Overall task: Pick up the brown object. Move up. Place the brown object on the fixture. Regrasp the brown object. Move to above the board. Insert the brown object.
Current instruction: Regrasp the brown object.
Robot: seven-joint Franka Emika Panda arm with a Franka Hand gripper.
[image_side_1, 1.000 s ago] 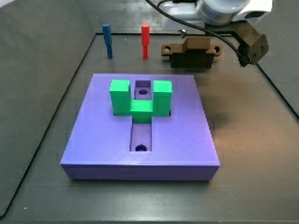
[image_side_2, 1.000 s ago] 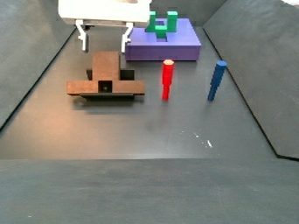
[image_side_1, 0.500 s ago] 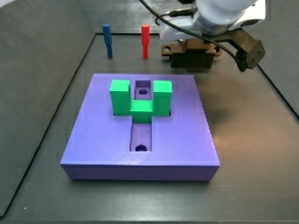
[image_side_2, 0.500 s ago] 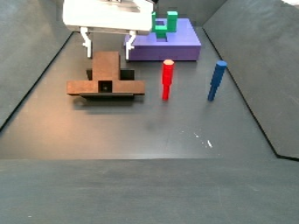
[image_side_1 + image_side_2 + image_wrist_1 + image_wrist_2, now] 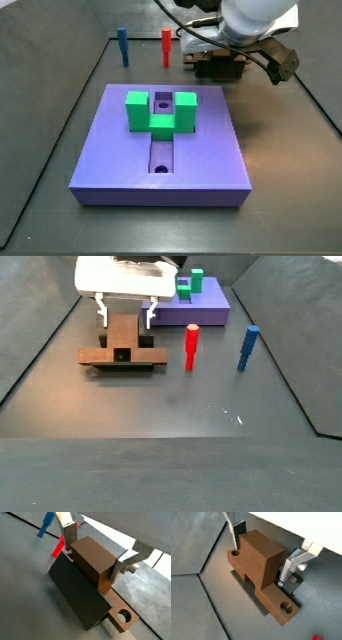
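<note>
The brown object lay on the fixture, well apart from the board with its green block. The gripper stood over it with the fingers wide — one silver finger on each side of the raised middle part, with a gap visible, so nothing was held. The piece looked stiff, light and rather smooth. I judge the flat sides of the raised block the best place to grip — not the thin end with the hole.
</note>
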